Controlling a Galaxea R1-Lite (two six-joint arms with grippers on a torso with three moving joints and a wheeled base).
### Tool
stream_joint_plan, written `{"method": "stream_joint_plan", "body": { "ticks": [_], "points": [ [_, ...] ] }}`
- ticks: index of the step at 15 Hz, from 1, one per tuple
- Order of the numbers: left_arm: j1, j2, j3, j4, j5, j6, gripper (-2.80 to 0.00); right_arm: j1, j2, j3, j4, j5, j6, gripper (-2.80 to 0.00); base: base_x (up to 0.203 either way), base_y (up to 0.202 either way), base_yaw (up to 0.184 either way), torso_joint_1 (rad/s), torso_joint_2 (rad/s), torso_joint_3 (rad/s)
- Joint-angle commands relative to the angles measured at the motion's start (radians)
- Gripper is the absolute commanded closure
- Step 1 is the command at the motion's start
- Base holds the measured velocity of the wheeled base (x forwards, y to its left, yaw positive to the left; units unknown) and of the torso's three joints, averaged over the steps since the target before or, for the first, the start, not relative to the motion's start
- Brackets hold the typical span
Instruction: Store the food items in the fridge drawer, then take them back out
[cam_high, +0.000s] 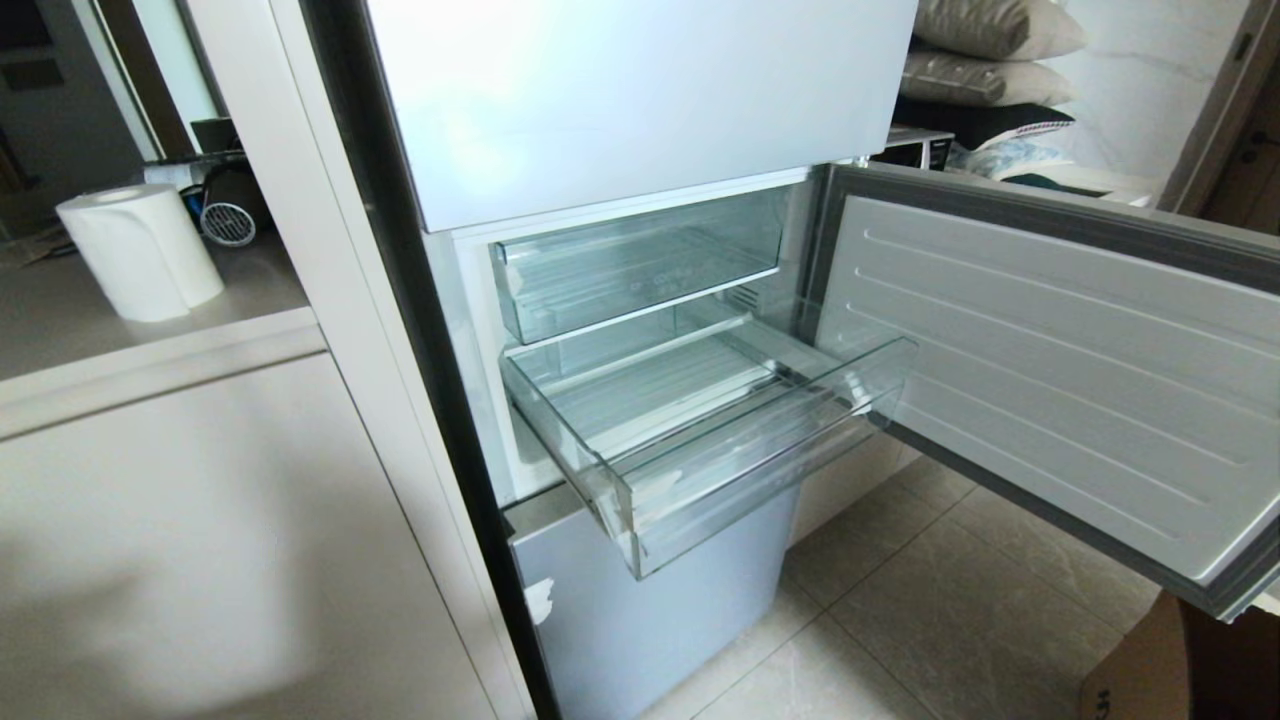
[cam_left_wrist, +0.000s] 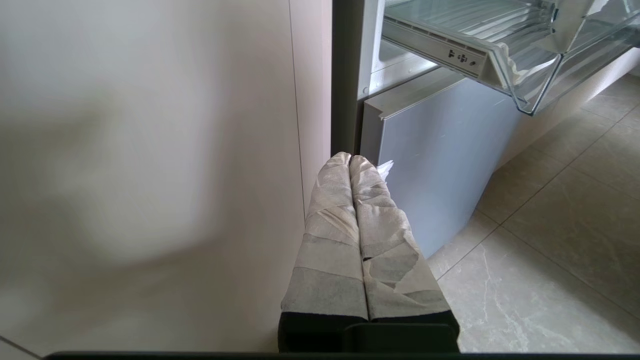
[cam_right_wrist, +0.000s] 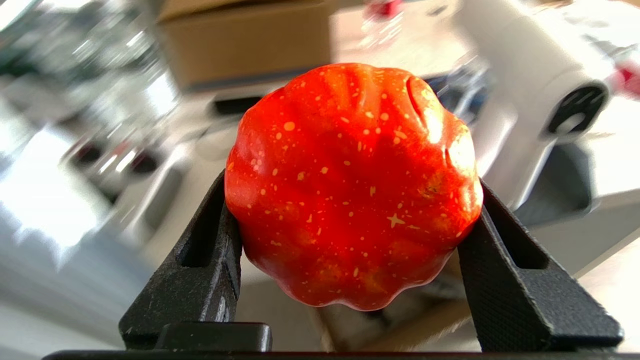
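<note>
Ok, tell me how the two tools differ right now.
The left tool is shut and empty, its fingers pressed together; the right tool is clamped on the ribbed red pumpkin. The left tool's fingers are wrapped in pale tape; the right tool's are bare black. The left tool sits low by the fridge's lower panel. Neither shows in the head view.

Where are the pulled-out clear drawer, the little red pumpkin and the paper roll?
fridge drawer (cam_high: 740, 490), head view, thick front lip.
red pumpkin (cam_right_wrist: 350, 185), right wrist view, middle of its ribbed side.
paper roll (cam_high: 140, 250), head view, its side.
</note>
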Motion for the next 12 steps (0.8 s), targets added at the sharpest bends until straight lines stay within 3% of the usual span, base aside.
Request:
{"method": "stream_joint_plan", "body": {
  "ticks": [1,9,12],
  "points": [
    [0.0,0.0,0.0,0.0,0.001,0.0,0.0,-0.034,0.176,-0.051,-0.036,0.003,0.001,0.0,0.0,0.0,0.0,0.0,0.0,0.0],
    [0.0,0.0,0.0,0.0,0.0,0.0,0.0,-0.068,0.61,-0.358,-0.127,0.025,0.028,0.0,0.0,0.0,0.0,0.0,0.0,0.0],
    [0.0,0.0,0.0,0.0,0.001,0.0,0.0,-0.077,0.723,-0.457,-0.128,0.08,0.023,0.0,0.0,0.0,0.0,0.0,0.0,0.0]
  ]
}}
